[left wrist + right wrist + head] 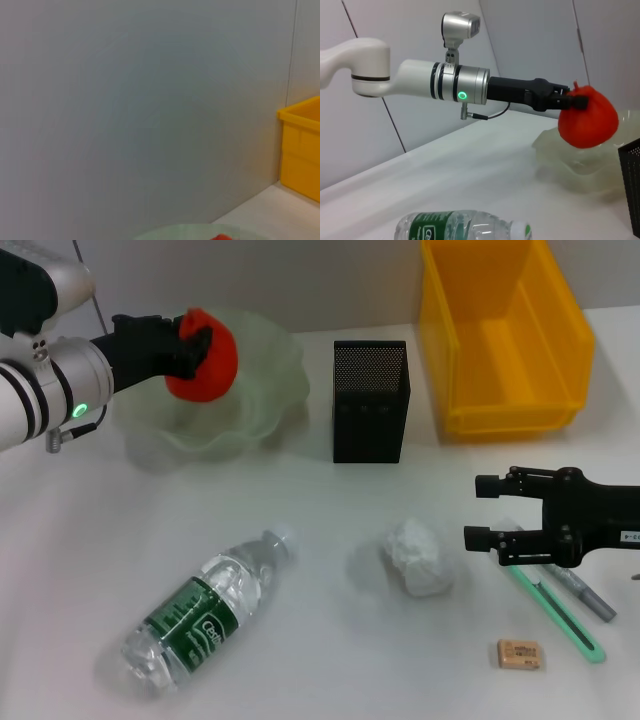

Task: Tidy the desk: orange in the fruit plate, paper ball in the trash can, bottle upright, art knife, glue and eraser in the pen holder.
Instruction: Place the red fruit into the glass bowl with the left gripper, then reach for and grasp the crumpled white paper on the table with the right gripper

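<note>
My left gripper [200, 340] is shut on the orange [207, 360], holding it above the pale-green fruit plate [265, 400] at the back left. The right wrist view shows the orange [587, 117] hanging just over the fruit plate [555, 147]. My right gripper [480, 510] hovers open at the right, above the green art knife [560, 615] and a grey glue pen [585, 595]. The eraser [520, 653] lies near the front right. In the middle sits the paper ball [415, 555]. The bottle [205, 610] lies on its side at the front left. The black pen holder [370, 400] and the yellow trash can [505, 335] stand at the back.
A grey wall runs close behind the table. In the left wrist view only that wall, a corner of the trash can [302, 145], the fruit plate's rim [190, 232] and a bit of the orange show.
</note>
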